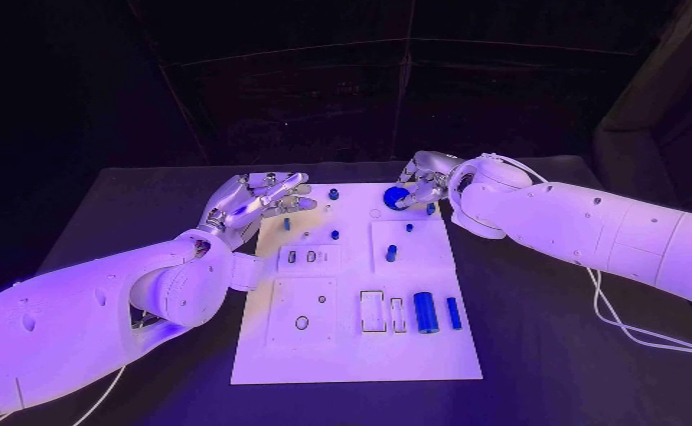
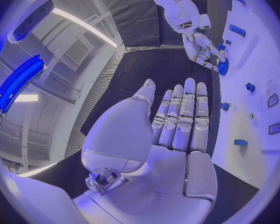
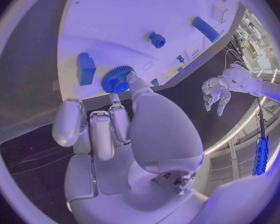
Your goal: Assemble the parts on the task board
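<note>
Gear (image 3: 117,79), blue and toothed, pinched in right hand (image 1: 414,189) fingertips, over far edge of white board (image 1: 361,361), top centre of head view. Left hand (image 1: 263,195) at board's upper-left corner, partly over black table (image 1: 130,206); fingers straight, slightly apart, holding nothing. Hands near each other w/ a gap btwn them. Lower right of board: big blue cylinder (image 1: 426,312) w/ thin blue bar (image 1: 453,313) just beside it, close to right edge. Small blue pegs (image 1: 392,254) mid-board. Bare table either side of board; white cable (image 1: 623,324) lower right.
</note>
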{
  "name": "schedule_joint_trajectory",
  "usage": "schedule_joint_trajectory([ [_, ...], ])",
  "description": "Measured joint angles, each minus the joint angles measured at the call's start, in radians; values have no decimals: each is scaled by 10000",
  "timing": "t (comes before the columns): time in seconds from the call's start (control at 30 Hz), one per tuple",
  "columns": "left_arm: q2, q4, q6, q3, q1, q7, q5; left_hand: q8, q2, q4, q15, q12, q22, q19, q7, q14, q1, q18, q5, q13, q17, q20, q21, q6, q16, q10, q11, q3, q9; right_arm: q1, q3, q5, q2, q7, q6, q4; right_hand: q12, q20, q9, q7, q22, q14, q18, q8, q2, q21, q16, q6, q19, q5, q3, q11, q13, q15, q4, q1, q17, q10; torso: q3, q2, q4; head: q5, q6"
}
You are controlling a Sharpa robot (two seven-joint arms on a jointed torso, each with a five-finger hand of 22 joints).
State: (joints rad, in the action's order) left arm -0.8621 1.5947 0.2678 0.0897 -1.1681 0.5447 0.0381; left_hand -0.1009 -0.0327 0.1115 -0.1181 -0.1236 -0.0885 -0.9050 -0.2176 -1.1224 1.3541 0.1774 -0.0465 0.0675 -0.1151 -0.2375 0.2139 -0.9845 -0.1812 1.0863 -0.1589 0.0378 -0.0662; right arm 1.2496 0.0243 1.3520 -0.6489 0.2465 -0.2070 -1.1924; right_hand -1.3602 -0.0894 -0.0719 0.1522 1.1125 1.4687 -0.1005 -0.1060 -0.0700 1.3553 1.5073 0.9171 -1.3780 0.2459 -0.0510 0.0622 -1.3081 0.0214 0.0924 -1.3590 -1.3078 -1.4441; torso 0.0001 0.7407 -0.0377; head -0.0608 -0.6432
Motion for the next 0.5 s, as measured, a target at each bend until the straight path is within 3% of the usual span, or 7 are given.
schedule_joint_trajectory([
  [0.2,3,-7,-37,3,0,-34,0,40,0,0,0,0,0,0,0,0,0,0,0,0,1,0,-47,0,0,0,0,0,0,17,-10,92,94,72,-3,33,-300,38,-47,-54,85,0,0,-215,247,63,8,403,-38,77,-355,-68,1,0,-166,-247,0,-140,3,0,0,-8,-14],
  [0.4,4,-10,-69,4,0,-69,0,39,0,0,0,0,2,0,0,0,0,0,0,0,1,0,-47,0,0,0,0,0,0,24,-14,292,171,165,-12,51,-543,76,-55,-162,196,-6,0,-396,258,151,8,876,-76,-165,-573,-142,1,6,-303,-261,1,-214,3,0,-1,-17,-33],
  [0.5,3,-14,-86,5,0,-90,0,39,0,0,0,0,11,0,0,0,0,0,0,0,2,0,-47,0,0,0,0,0,0,25,-14,422,194,235,-40,27,-578,109,-55,-131,249,-37,0,-501,256,152,32,969,-108,-253,-692,-161,1,42,-416,-313,1,-227,3,0,-4,-4,-33],
])
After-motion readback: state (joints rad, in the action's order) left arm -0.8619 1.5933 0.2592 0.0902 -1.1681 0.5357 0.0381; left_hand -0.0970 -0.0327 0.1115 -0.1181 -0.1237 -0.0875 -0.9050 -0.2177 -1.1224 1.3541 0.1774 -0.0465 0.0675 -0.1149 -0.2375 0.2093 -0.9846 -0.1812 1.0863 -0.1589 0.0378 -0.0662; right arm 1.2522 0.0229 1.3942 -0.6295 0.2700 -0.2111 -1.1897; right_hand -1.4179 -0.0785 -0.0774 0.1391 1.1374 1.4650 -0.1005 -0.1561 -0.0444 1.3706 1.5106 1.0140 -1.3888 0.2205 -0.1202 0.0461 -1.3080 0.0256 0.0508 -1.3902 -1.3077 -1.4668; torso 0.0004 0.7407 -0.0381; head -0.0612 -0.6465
